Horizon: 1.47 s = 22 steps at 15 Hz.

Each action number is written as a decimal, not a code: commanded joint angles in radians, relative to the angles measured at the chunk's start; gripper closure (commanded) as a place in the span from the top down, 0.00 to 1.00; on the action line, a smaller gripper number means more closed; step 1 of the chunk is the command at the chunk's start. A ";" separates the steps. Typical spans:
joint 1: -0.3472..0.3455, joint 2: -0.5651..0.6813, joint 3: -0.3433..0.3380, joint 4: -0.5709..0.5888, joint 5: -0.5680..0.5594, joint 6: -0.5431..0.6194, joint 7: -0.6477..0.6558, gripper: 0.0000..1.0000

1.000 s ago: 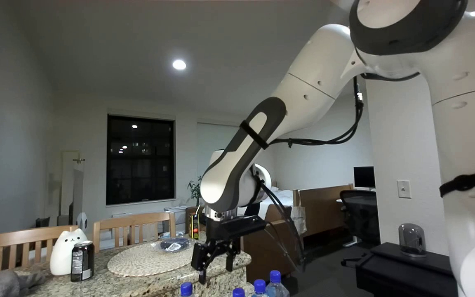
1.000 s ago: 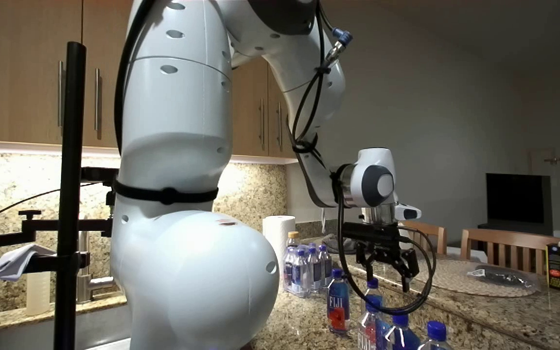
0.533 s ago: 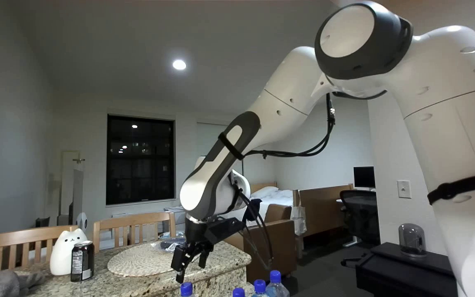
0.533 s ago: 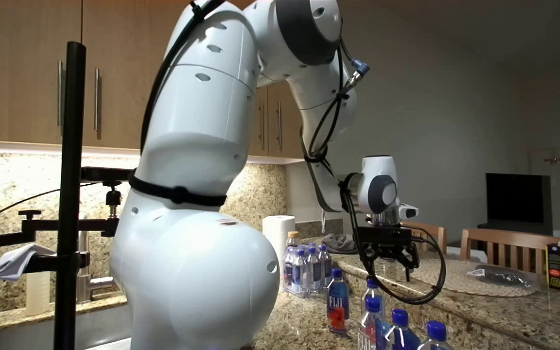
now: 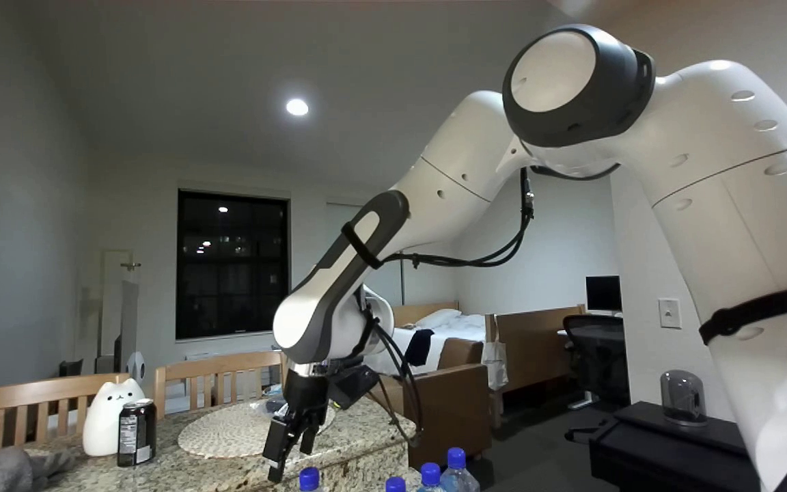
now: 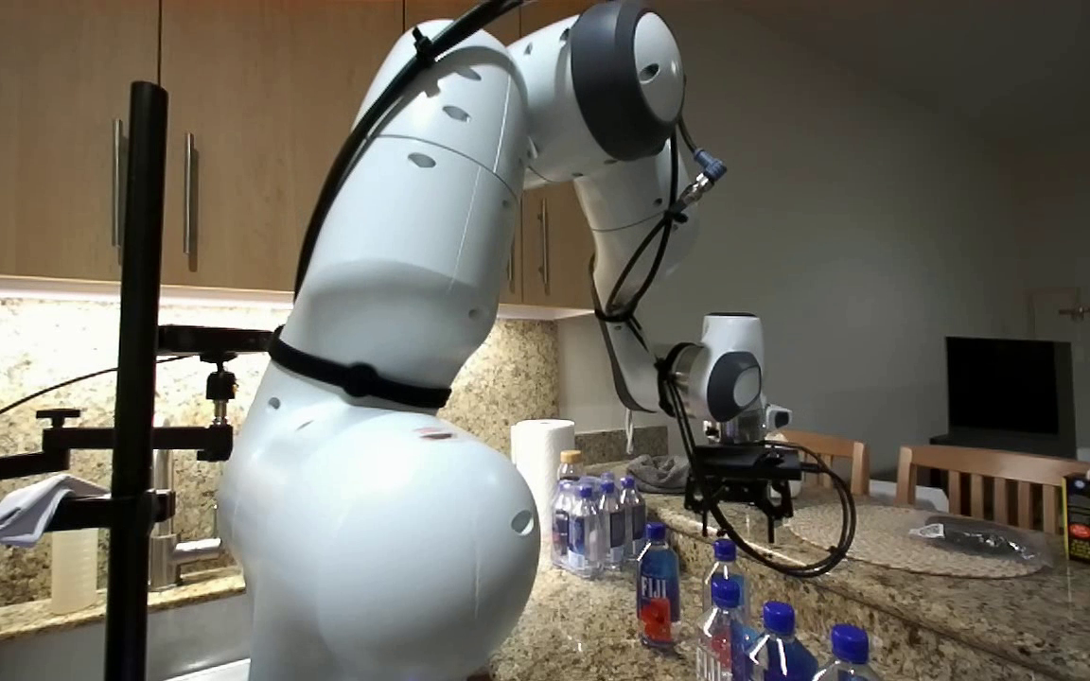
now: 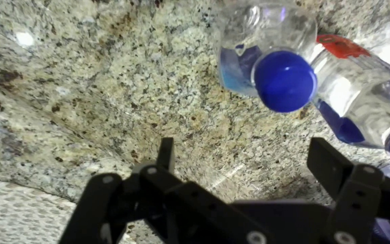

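Observation:
My gripper [image 7: 243, 149] stands open in the wrist view, with only speckled granite showing between its fingers [image 7: 327, 166]. Closest to it are clear water bottles with blue caps. One upright bottle [image 7: 284, 81] lies beyond the fingertips, and a second bottle [image 7: 361, 91] is beside the right finger. An exterior view has the gripper [image 6: 739, 525] pointing down above and behind the standing bottles, among them a Fiji bottle [image 6: 659, 586] and a front bottle [image 6: 721, 629]. In another exterior view, the gripper [image 5: 291, 459] hangs left of a blue bottle cap [image 5: 309, 478]; the bottle bodies there are mostly cut off.
A raised granite ledge [image 6: 961, 634] runs beside the bottles, bearing a woven mat [image 5: 223, 434], a plastic package [image 6: 975, 539] and a drink carton [image 6: 1084, 520]. A black can [image 5: 136, 437] and a white cat figure [image 5: 110, 417] stand there too. Behind are packed bottles [image 6: 588, 530] and a paper roll [image 6: 542, 463].
The arm has leaned forward and its elbow has come down. In an exterior view the gripper has shifted left and slightly lower, and it has turned somewhat. It stays open; the bottles have not moved.

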 commanded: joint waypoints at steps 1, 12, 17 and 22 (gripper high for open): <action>-0.029 -0.026 0.022 -0.009 0.023 -0.095 -0.084 1.00; -0.016 -0.016 0.003 0.006 -0.002 -0.197 -0.106 0.63; -0.012 -0.017 -0.002 0.005 -0.013 -0.197 -0.096 0.28; -0.001 -0.021 -0.013 0.017 -0.037 -0.214 -0.058 0.14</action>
